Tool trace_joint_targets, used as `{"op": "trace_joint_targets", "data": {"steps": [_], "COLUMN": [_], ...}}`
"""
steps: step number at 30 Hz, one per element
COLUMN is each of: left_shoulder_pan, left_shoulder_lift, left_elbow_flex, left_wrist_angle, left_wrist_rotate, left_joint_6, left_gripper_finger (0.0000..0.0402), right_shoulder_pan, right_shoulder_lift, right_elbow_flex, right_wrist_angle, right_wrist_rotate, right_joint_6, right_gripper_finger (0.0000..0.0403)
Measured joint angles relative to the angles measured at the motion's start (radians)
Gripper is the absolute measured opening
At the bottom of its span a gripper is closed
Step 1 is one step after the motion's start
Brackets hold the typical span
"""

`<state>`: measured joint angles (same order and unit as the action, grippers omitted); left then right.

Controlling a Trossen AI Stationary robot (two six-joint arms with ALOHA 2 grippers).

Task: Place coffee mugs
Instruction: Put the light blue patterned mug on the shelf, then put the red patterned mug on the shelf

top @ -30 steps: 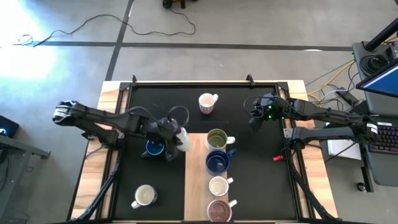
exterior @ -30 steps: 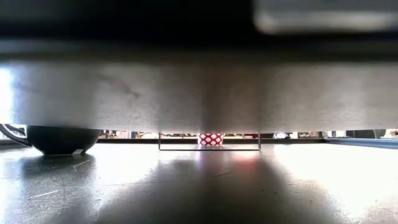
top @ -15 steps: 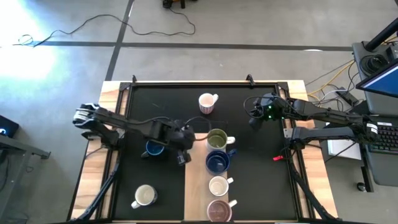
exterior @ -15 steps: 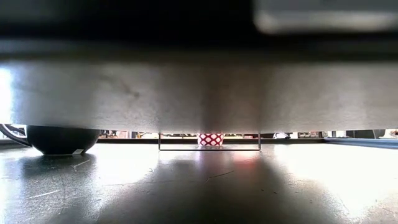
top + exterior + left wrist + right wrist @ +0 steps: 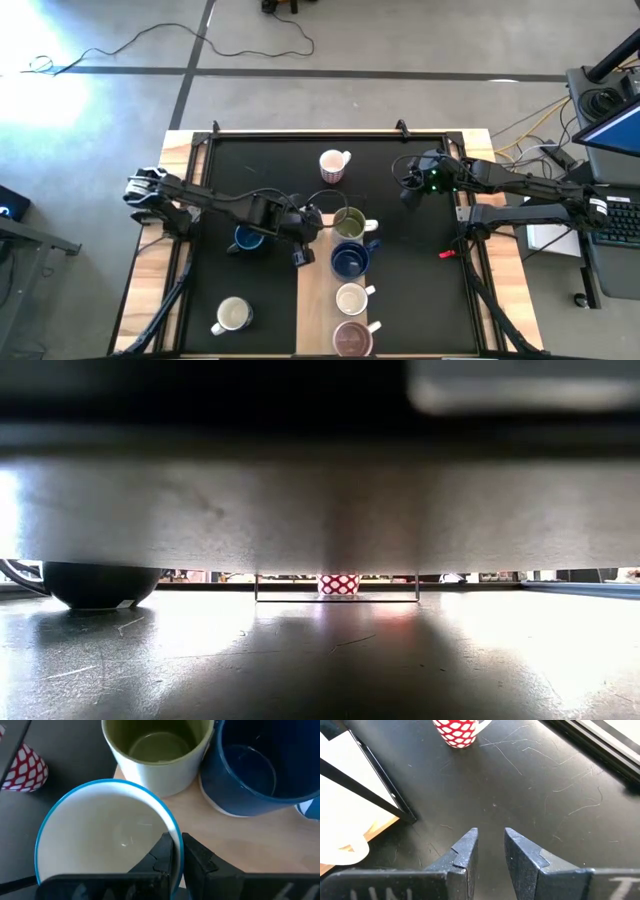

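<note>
The left pincer (image 5: 173,851) was clamped on the rim of a blue-rimmed white mug (image 5: 107,837) beside the olive mug (image 5: 159,751) on the wooden board (image 5: 312,300); the right pincer (image 5: 489,847) hovered slightly parted, holding nothing, above the black table (image 5: 545,795).

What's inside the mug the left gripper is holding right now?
Nothing shows inside the blue-rimmed white mug: the left wrist view shows a bare white bottom. The left gripper pinches its rim, one finger inside, and hides the wall there. It hangs beside the green mug.
</note>
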<state>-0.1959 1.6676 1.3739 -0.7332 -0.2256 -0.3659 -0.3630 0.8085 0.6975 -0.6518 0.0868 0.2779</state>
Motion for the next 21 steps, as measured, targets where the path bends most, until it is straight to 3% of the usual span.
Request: {"op": "trace_joint_targets", "data": {"steps": [9, 21], "left_shoulder_pan": [0.0, 0.0], "left_shoulder_lift": [0.038, 0.03], "left_elbow_flex": [0.003, 0.006], "left_wrist_angle": [0.004, 0.038], "left_wrist_rotate": [0.002, 0.002], "left_joint_6": [0.005, -0.002], "left_gripper_finger": [0.0009, 0.0072], "right_shoulder_pan": [0.0, 0.0], "right_shoulder_lift": [0.0, 0.0], "right_elbow_flex": [0.0, 0.0], "right_wrist_angle": [0.002, 0.003], "right_wrist_rotate": [0.0, 0.0], "right_joint_6": [0.0, 0.0], "right_gripper_finger": [0.0084, 0.0084]}}
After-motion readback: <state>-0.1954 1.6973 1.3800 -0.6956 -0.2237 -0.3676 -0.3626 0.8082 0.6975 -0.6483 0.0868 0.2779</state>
